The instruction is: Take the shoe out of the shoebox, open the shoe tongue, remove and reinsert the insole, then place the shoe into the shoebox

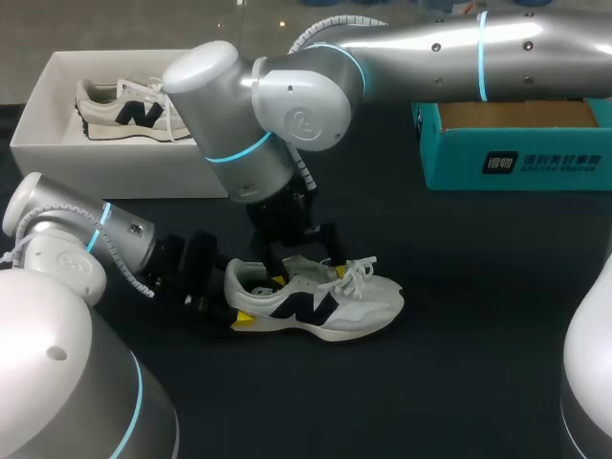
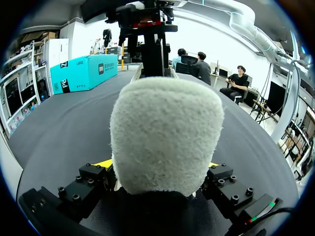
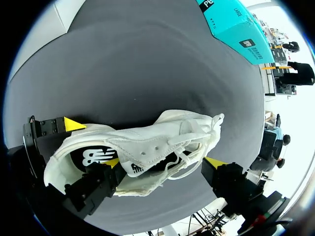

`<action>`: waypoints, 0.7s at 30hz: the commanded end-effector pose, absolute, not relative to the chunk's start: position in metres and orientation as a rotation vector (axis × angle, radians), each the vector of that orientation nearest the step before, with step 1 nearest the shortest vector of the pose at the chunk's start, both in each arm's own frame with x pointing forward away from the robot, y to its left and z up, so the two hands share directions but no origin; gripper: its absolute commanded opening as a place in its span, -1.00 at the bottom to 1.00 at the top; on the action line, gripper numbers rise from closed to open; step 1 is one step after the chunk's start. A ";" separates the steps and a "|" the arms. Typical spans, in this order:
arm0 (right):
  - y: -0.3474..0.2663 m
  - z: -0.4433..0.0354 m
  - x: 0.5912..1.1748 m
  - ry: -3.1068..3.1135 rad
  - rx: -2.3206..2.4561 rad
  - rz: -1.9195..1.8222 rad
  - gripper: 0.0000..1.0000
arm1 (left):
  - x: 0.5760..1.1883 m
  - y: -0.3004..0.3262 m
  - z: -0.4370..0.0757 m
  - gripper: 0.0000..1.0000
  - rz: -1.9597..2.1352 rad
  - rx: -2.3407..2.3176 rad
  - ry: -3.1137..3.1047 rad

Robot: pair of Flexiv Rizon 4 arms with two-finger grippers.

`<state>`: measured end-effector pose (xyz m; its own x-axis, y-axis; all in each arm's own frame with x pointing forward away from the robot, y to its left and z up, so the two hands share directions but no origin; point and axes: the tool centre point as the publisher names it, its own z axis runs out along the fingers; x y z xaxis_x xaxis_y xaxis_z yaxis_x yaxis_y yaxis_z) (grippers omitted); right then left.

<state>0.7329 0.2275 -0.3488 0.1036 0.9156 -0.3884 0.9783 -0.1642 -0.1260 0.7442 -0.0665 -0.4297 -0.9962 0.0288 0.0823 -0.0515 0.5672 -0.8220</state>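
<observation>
Left claw (image 2: 157,164) is clamping the shoe (image 1: 320,301) by its heel; right claw (image 3: 162,161) is hanging spread wide over the shoe's middle

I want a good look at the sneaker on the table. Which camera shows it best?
The head view: the sneaker lies side-on, laces and logo clear. The left wrist view shows only its heel; the right wrist view, its laces and opening from above.

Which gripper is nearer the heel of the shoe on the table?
Left. The left gripper clasps the heel from both sides; the right gripper is above the middle of the shoe.
</observation>
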 end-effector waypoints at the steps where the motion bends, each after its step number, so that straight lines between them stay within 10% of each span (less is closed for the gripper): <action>1: 0.225 -0.339 0.735 1.903 2.200 -0.574 1.00 | 0.747 -0.066 -0.435 -1.00 1.417 0.019 -2.706; 3: 0.223 -0.337 0.736 1.886 2.211 -0.570 0.95 | 0.747 -0.066 -0.435 -1.00 1.417 0.019 -2.706; 5: 0.222 -0.337 0.737 1.880 2.221 -0.566 0.05 | 0.747 -0.066 -0.435 -1.00 1.417 0.019 -2.706; 10: 0.224 -0.340 0.742 1.881 2.235 -0.549 -0.92 | 0.747 -0.066 -0.435 -1.00 1.417 0.019 -2.706; 21: 0.228 -0.333 0.750 1.887 2.236 -0.525 -1.00 | 0.747 -0.066 -0.435 -1.00 1.417 0.019 -2.706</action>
<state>0.7503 0.2309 -0.3382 0.1354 0.9181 -0.3726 0.9776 -0.1850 -0.1006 0.7443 -0.0666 -0.4296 -0.9962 0.0288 0.0824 -0.0515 0.5672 -0.8220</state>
